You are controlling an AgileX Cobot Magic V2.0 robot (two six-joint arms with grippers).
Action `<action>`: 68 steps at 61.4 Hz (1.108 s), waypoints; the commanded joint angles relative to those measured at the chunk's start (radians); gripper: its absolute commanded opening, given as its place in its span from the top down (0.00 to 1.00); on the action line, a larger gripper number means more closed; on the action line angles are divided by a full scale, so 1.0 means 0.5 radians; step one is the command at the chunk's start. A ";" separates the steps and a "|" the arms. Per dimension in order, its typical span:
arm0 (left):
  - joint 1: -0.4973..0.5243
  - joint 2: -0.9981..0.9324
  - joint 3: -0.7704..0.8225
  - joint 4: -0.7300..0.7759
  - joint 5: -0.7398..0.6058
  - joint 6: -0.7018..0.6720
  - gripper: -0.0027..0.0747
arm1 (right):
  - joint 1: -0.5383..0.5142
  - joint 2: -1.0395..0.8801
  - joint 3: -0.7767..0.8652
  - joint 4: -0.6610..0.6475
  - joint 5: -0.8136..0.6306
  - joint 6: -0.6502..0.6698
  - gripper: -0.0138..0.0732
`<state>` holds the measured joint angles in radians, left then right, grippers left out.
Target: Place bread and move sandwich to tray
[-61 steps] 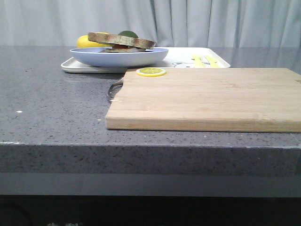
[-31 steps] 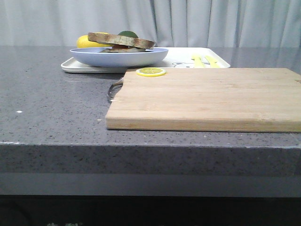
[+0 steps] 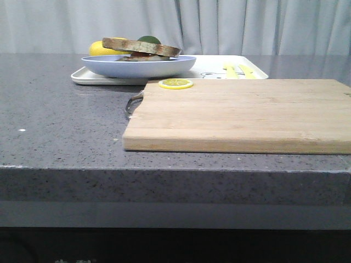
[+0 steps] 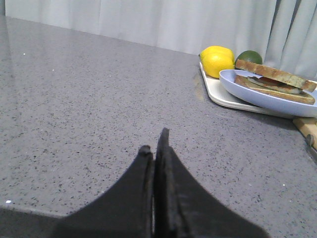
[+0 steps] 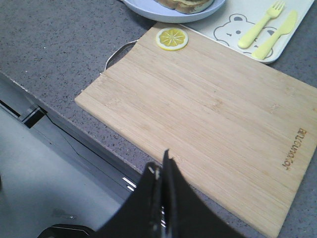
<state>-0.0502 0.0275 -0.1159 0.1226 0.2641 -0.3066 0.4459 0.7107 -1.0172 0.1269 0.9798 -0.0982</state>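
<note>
Sandwich already on the tray; both arms pulled back, nothing held.

Nearest, the left gripper (image 4: 157, 148) and right gripper (image 5: 162, 171) have fingers pressed together, empty; beyond the light wooden cutting board (image 3: 241, 112), the egg sandwich on its pale blue round plate (image 3: 140, 63) sits on the white rectangular tray (image 3: 249, 72). Best to check the plate is seated fully inside the rim.

Grey countertop (image 3: 60, 120) carries tray (image 3: 93, 78) and cutting board (image 3: 241, 115).

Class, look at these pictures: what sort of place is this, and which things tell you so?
Probably a kitchen-style counter: a wooden cutting board on a grey speckled countertop, a sandwich on a tray.
</note>
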 commanded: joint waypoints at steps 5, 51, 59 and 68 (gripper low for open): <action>-0.017 -0.065 0.075 -0.168 -0.305 0.117 0.99 | -0.003 -0.001 -0.043 0.001 -0.110 -0.003 0.92; -0.002 -0.109 0.245 -0.245 -0.528 0.214 0.99 | -0.003 -0.001 -0.043 0.001 -0.094 -0.003 0.92; 0.043 -0.109 0.245 -0.165 -0.544 0.214 0.99 | -0.003 -0.001 -0.043 0.001 -0.094 -0.003 0.92; 0.038 -0.109 0.245 -0.145 -0.548 0.366 0.99 | -0.003 -0.001 -0.043 0.001 -0.094 -0.003 0.92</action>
<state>-0.0310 -0.0038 0.0048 0.0437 0.0869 -0.1665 0.4459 0.7107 -1.0172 0.1269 0.9931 -0.0982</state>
